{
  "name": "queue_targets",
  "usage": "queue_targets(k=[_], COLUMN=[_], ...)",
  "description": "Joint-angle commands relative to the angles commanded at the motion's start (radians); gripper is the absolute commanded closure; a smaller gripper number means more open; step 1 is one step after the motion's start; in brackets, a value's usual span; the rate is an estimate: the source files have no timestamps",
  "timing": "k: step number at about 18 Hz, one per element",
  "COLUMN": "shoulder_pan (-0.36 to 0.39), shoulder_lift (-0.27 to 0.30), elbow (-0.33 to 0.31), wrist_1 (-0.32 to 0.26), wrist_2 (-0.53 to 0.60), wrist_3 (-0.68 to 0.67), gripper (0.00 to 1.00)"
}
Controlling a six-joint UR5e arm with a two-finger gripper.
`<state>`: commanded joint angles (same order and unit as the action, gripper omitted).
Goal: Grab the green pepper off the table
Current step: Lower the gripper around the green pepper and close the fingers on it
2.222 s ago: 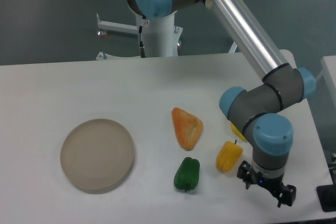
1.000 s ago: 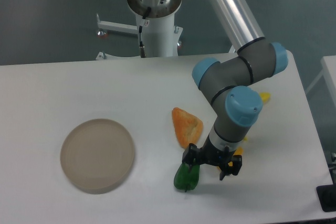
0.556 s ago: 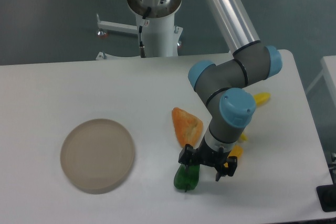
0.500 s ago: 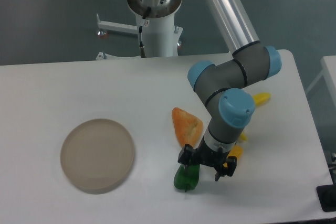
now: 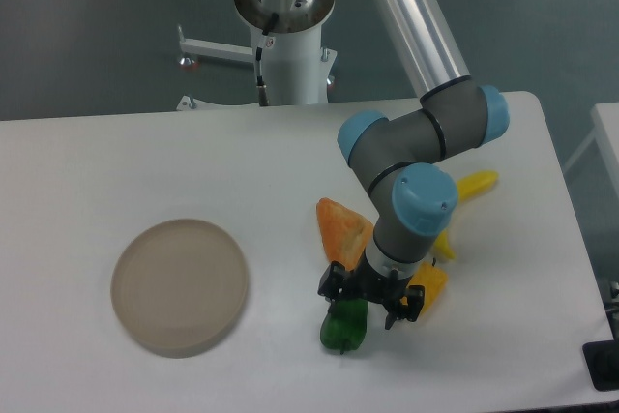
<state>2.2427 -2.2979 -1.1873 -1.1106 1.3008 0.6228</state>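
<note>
Gripper, fingers spread open and holding nothing, hangs over the green pepper on the table; round beige plate holds nothing.

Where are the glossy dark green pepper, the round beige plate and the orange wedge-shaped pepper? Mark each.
Glossy dark green pepper (image 5: 342, 330): fixed camera, lower body.
Round beige plate (image 5: 180, 286): fixed camera, flat centre.
Orange wedge-shaped pepper (image 5: 341, 229): fixed camera, upper face.

Dark green pepper, orange wedge, yellow pepper, beige plate, white table, black pincer
</note>
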Motion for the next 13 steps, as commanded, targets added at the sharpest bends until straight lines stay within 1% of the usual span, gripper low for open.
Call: queue_targets(k=[5, 8, 9, 10, 12, 13], shoulder_pan=[-0.002, -0.002, -0.002, -0.002, -0.002, -0.002], shoulder_lift=[-0.003, -0.003, -0.005, -0.005, -0.003, -0.002], elbow=[-0.025, -0.028, -0.028, -0.026, -0.026, -0.026], wrist_1=[0.035, 0.04, 0.04, 0.04, 0.04, 0.04], wrist_2=[0.0, 0.0, 0.0, 0.0, 0.0, 0.0], wrist_3=[0.0, 0.003, 0.008, 0.008, 0.027, 0.038], gripper=[0.0, 0.0, 0.12, 0.31, 0.53, 0.6])
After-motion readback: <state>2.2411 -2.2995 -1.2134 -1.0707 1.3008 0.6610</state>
